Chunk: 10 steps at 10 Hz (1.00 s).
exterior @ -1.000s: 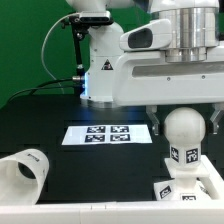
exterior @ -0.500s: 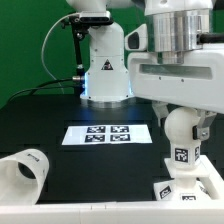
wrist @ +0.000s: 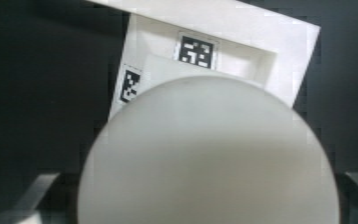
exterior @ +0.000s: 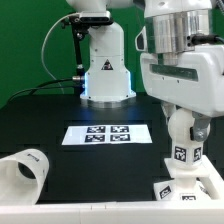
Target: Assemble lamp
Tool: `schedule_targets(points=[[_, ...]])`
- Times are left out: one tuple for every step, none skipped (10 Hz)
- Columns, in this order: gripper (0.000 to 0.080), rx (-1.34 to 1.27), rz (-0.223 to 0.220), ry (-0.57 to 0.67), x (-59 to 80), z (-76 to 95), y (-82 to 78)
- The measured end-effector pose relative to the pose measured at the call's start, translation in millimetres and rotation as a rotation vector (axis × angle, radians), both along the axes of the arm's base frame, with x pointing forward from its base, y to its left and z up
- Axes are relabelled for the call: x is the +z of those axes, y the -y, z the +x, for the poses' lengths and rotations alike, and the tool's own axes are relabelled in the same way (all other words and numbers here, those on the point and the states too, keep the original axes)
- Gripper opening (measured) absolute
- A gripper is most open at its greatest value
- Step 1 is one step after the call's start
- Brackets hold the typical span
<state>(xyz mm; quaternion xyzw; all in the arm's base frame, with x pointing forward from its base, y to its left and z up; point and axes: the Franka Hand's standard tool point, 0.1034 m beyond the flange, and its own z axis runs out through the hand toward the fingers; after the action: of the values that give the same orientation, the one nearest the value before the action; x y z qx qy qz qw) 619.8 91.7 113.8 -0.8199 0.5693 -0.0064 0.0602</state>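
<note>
The claw (exterior: 183,120) hangs over the bulb (exterior: 182,138) at the exterior view's right. Its jaws are closed on it, one on each side of the bulb's round head. In the wrist view the head (wrist: 202,150) fills most of the space between them.

The bulb stands upright on the blocky base (exterior: 192,186), near the front edge of the black counter (exterior: 40,125). The shade (exterior: 22,172) lies on its side at the exterior view's left, well apart from the base. The marker board (exterior: 107,134) lies flat between them, farther back.
</note>
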Motion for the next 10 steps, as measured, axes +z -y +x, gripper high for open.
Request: schedule_targets(points=[[0.0670,0.179,-0.009,-0.017,2.4,-1.2,0.1],[0.0693,0.360,-0.014,-0.015,4.5,2.3,-1.3],[0.0698,0.492,-0.020,-0.008,3.7,1.4,-5.8],[0.0698,0.585,-0.022,-0.002,2.8,-0.2,-10.9],[0.0698,0.651,-0.026,0.005,2.9,0.2,-8.8],[0.0699,0.705,-0.030,0.011,2.8,0.2,-8.0],[0.0699,0.836,-0.062,0.021,2.7,1.1,-6.8],[0.0699,1.014,-0.119,0.039,1.8,2.7,-6.3],[0.0699,1.133,-0.149,0.064,0.2,3.4,-6.6],[0.0699,1.240,-0.187,0.106,-1.6,5.6,-4.9]])
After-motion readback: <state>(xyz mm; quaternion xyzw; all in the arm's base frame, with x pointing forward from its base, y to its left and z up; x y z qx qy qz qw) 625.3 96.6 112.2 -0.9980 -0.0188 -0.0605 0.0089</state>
